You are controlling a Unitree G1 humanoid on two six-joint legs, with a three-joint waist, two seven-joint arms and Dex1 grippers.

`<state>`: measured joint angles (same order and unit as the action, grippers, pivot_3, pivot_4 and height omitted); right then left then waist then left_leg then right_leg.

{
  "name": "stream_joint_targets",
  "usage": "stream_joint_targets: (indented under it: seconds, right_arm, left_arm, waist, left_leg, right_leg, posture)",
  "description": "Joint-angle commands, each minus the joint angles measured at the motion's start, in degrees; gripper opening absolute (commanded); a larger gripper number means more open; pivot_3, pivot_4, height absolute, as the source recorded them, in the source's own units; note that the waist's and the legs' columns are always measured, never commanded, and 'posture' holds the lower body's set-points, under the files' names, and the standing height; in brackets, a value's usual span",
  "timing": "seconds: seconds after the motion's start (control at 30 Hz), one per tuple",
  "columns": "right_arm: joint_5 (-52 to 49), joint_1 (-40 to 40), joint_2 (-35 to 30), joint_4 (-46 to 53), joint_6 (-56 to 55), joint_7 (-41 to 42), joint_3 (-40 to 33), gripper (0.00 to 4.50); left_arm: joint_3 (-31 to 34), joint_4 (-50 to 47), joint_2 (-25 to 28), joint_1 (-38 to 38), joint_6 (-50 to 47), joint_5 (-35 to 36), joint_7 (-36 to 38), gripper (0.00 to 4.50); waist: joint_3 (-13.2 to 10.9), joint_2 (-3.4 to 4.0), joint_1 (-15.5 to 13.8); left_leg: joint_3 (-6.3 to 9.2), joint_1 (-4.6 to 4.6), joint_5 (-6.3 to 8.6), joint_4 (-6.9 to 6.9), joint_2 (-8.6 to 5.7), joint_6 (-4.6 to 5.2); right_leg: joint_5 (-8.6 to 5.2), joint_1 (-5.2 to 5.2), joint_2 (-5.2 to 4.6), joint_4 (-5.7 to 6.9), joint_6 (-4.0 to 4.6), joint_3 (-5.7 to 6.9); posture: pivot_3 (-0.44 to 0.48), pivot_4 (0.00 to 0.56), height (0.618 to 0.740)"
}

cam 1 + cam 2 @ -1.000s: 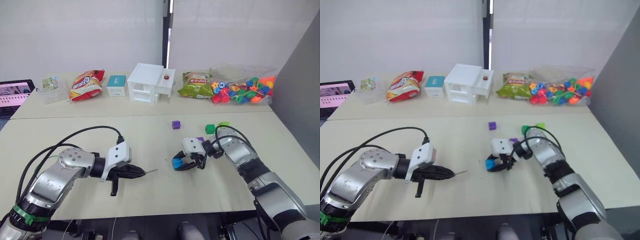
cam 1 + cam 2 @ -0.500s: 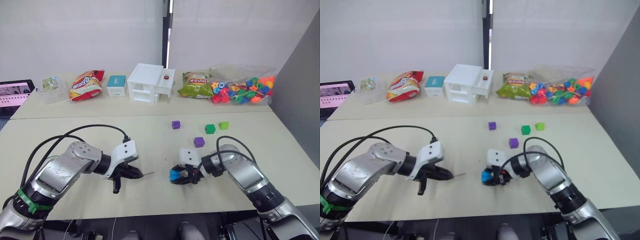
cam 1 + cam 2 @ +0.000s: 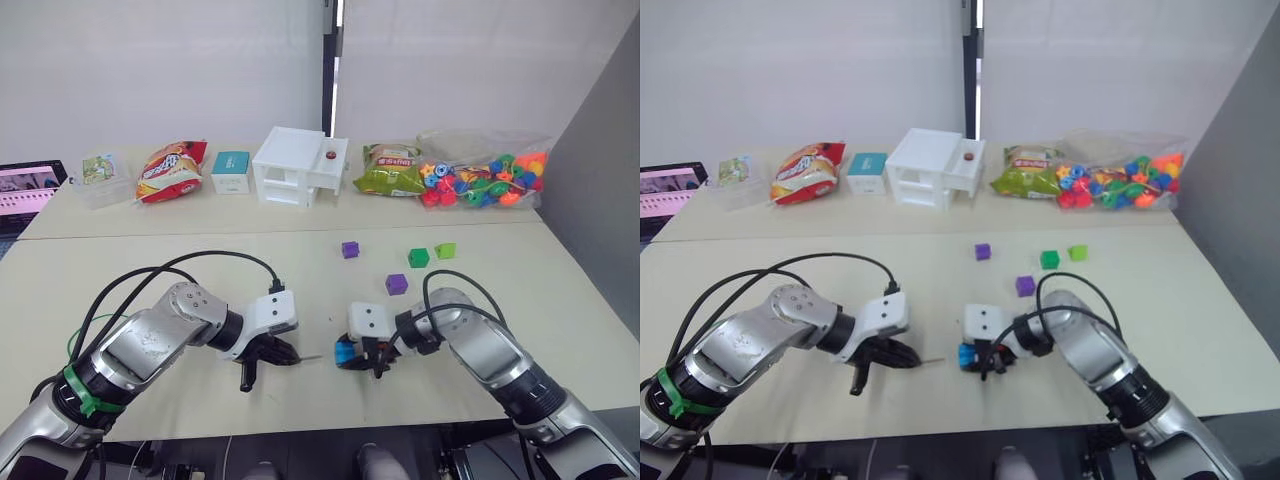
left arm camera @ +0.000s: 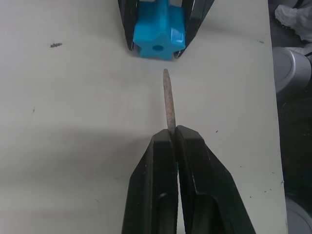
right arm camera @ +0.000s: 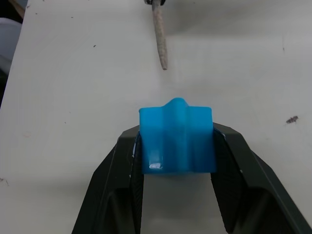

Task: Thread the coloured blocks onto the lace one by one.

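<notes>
Fingers (image 4: 163, 161) of your left gripper (image 4: 171, 136) pinch the lace (image 4: 168, 100), tip just short of the blue block (image 4: 159, 30). Right wrist view: right gripper (image 5: 175, 141) clamps it. Head view: near table's (image 3: 150, 265) front edge; aim for the hole, advance straight.

blue block (image 5: 176, 134): glossy plastic | lace tip (image 4: 168, 100): rough, matt

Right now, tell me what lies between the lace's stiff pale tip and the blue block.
Only bare tabletop, seen in the left wrist view: stiff pale tip, blue block.
</notes>
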<state>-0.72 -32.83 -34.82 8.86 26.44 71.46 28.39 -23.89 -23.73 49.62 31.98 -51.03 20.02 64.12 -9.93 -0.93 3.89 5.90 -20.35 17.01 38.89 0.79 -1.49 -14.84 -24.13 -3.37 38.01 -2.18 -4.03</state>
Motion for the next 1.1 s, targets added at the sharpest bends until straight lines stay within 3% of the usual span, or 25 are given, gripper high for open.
stream_joint_targets:
  seconds: [0.03,1.1]
  right_arm:
    - [0.8,-0.4,-0.5,-1.1,-3.3,2.3,2.3,1.36]
    - [0.7,0.0,-0.4,-0.4,-1.2,2.1,2.2,1.36]
  left_arm:
    - [0.6,-0.1,-0.6,0.3,4.1,-0.9,0.6,0.0]
    - [-0.8,2.7,-3.7,1.1,4.9,-3.4,1.2,0.0]
  waist:
    - [0.0,0.0,-0.1]
    - [0.0,0.0,-0.1]
  left_leg:
    - [0.0,0.0,0.0,0.0,-0.01,0.0]
    - [0.0,0.0,0.0,0.01,-0.01,0.0]
  right_leg:
    - [0.0,0.0,-0.01,0.0,0.0,0.0]
    - [0.0,0.01,-0.02,0.01,0.0,0.0]
  posture:
    - [0.0,0.15,0.74]
    - [0.0,0.15,0.74]
